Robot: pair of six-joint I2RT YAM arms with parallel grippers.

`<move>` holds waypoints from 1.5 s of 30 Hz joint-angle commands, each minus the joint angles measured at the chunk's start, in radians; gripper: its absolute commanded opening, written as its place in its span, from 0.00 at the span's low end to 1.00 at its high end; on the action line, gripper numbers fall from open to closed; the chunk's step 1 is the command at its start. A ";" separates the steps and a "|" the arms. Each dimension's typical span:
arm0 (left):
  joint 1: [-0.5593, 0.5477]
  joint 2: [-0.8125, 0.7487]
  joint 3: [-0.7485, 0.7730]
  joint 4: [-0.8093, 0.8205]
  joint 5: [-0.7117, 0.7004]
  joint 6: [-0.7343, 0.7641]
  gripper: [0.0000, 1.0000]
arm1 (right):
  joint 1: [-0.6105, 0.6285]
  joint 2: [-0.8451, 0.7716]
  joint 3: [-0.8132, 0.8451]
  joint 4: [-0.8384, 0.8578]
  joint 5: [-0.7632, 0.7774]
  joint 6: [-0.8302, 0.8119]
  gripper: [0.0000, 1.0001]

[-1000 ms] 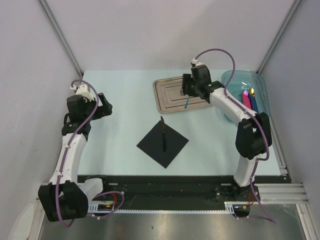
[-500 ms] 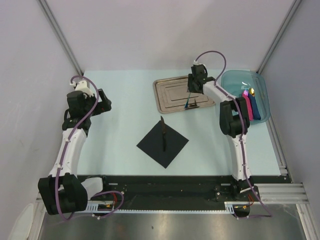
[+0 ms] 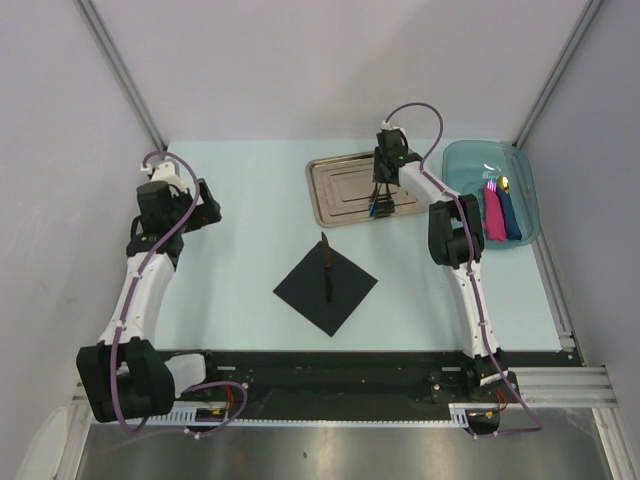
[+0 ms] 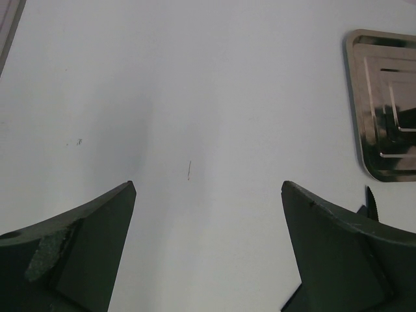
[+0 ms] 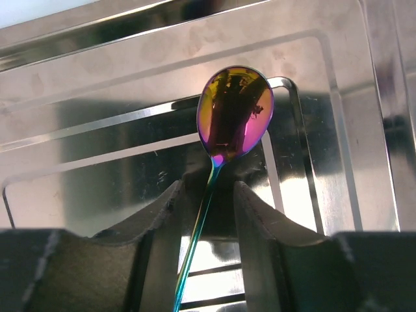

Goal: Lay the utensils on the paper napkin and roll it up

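The black paper napkin [image 3: 335,295] lies as a diamond at mid-table, with the dark utensil [image 3: 326,268] on its upper half. The blue-handled spoon [image 3: 375,207] lies on the steel tray [image 3: 335,190]. In the right wrist view its shiny orange-red bowl [image 5: 234,110] points away and its thin handle runs back between my fingers. My right gripper [image 3: 379,198] [image 5: 208,192] is low over the tray, jaws narrowly apart on either side of the handle, with a gap on both sides. My left gripper [image 3: 208,205] [image 4: 208,192] is wide open and empty over bare table at the left.
A translucent blue bowl [image 3: 525,165] at the right edge holds a pink roll [image 3: 492,212] and a dark blue roll [image 3: 511,214]. The tray's corner also shows in the left wrist view [image 4: 383,110]. Grey walls enclose the table on three sides.
My right arm has straightened and its gripper has come down over the spoon on the tray. The left arm has drawn back slightly. The spoon, napkin and dark utensil have not moved.
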 commanded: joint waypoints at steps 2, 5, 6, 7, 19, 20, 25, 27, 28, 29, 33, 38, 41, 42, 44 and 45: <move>0.009 0.013 0.024 0.022 -0.035 0.024 1.00 | -0.004 0.033 0.046 -0.093 0.016 0.007 0.32; 0.009 0.021 0.033 0.016 -0.042 0.027 1.00 | 0.001 0.021 0.018 -0.159 -0.007 0.028 0.22; 0.010 0.024 0.038 0.016 -0.042 0.027 1.00 | 0.002 0.001 0.001 -0.166 -0.011 0.037 0.22; 0.010 0.027 0.041 0.014 -0.038 0.027 1.00 | 0.005 -0.013 -0.020 -0.167 -0.016 0.040 0.22; 0.010 0.032 0.085 -0.009 -0.044 0.027 1.00 | 0.018 -0.114 0.068 -0.122 -0.079 0.027 0.00; 0.010 0.026 0.084 -0.001 -0.039 0.023 1.00 | 0.019 -0.125 0.072 -0.108 -0.087 0.027 0.00; 0.007 0.007 0.078 0.013 -0.019 0.019 1.00 | 0.040 -0.223 0.027 -0.101 -0.105 0.022 0.00; 0.010 0.000 0.071 0.017 -0.019 0.019 1.00 | 0.050 -0.258 -0.019 -0.088 -0.105 0.027 0.00; 0.010 -0.002 0.065 0.017 -0.015 0.019 1.00 | 0.059 -0.292 -0.072 -0.075 -0.111 0.027 0.00; 0.010 -0.005 0.064 0.014 -0.012 0.021 1.00 | 0.060 -0.306 -0.092 -0.073 -0.113 0.027 0.00; 0.010 -0.034 0.044 0.011 -0.001 0.027 0.99 | 0.080 -0.361 -0.169 -0.105 -0.145 0.051 0.00; 0.009 -0.071 0.013 -0.001 0.002 0.038 1.00 | 0.131 -0.496 -0.338 -0.128 -0.231 0.083 0.00; 0.009 -0.103 -0.014 0.002 0.007 0.035 1.00 | 0.188 -0.565 -0.446 -0.145 -0.248 0.137 0.00; 0.010 -0.111 -0.021 0.000 0.008 0.032 1.00 | 0.208 -0.611 -0.473 -0.140 -0.257 0.157 0.00; 0.010 -0.129 -0.041 0.002 0.010 0.023 1.00 | 0.244 -0.652 -0.531 -0.121 -0.258 0.182 0.00; 0.010 -0.132 -0.045 -0.001 0.010 0.021 0.99 | 0.286 -0.681 -0.578 -0.098 -0.266 0.192 0.00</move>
